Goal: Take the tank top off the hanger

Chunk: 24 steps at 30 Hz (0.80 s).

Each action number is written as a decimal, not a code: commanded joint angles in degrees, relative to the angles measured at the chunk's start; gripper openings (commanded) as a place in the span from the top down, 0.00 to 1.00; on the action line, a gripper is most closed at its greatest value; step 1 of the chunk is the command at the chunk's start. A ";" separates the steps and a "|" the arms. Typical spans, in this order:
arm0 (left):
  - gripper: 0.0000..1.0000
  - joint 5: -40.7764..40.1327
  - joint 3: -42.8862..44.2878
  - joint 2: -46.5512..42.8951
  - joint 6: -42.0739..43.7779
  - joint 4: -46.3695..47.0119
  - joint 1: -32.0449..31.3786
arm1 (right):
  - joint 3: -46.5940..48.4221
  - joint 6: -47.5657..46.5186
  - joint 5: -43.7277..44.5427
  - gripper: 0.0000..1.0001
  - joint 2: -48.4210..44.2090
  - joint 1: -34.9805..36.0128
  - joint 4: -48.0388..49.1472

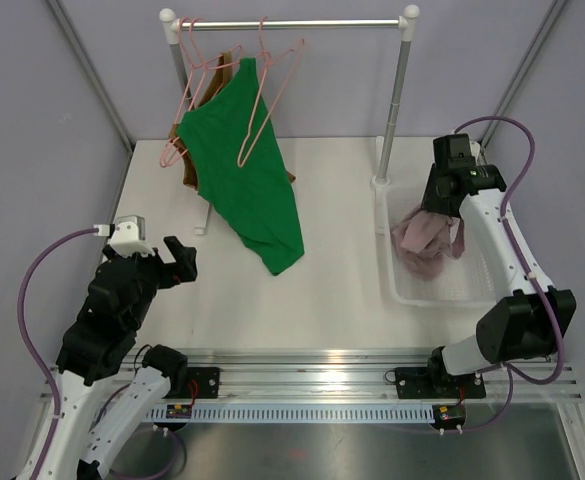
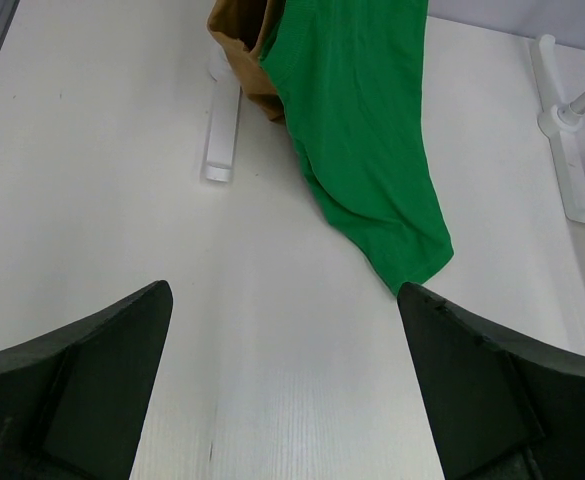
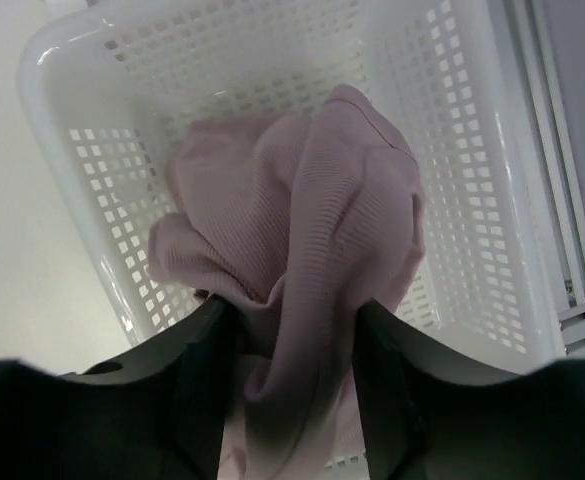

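A green tank top (image 1: 247,185) hangs on a pink wire hanger (image 1: 262,100) from the rail (image 1: 292,24), its hem trailing onto the table; it also shows in the left wrist view (image 2: 362,130). A brown garment (image 1: 187,165) hangs behind it on another pink hanger (image 1: 194,90). My left gripper (image 1: 177,262) is open and empty above the table (image 2: 282,290), short of the green hem. My right gripper (image 1: 440,205) is over the white basket (image 1: 402,285), opening on a pink ribbed garment (image 3: 302,200) bunched between its fingers.
The rack's right post (image 1: 397,100) stands next to the basket's far end. The rack's white foot bar (image 2: 222,130) lies on the table by the brown garment (image 2: 242,50). Purple walls close in the back and sides.
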 commanded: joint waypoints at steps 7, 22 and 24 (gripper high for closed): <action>0.01 1.34 9.08 6.92 0.99 -1.62 0.07 | 4.48 0.58 -0.08 0.00 0.87 -1.29 1.69; 0.01 9.90 48.46 40.05 5.99 -5.66 0.33 | -17.20 8.48 -56.49 0.02 -26.99 -1.29 24.61; 0.01 8.57 56.61 46.09 7.57 -6.98 0.68 | -19.65 10.58 -59.30 0.02 -29.10 -1.29 26.62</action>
